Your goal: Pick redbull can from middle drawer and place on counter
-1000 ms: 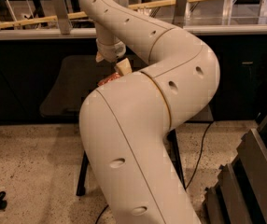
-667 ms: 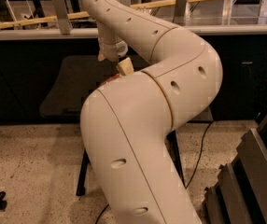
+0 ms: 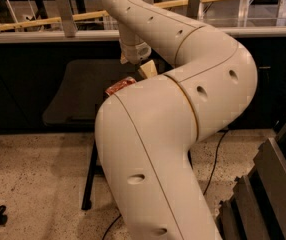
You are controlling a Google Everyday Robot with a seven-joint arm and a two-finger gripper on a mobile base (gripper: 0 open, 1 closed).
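Observation:
The redbull can (image 3: 120, 86) shows as a small red-orange shape with white lettering, just left of my big cream arm, which hides most of it. It sits at or just above the dark flat surface (image 3: 78, 96). My gripper (image 3: 139, 73) hangs from the wrist right above and beside the can, near the top middle of the camera view. My elbow covers the lower part of the gripper and the place where it meets the can.
My arm fills the middle of the view. The dark surface stands on thin black legs (image 3: 89, 176) over a speckled floor. Open stepped drawers (image 3: 263, 184) are at the lower right. A ledge with a wooden rail (image 3: 83, 16) runs along the back.
My arm and the gripper have shifted slightly to the right. Nothing else has visibly changed.

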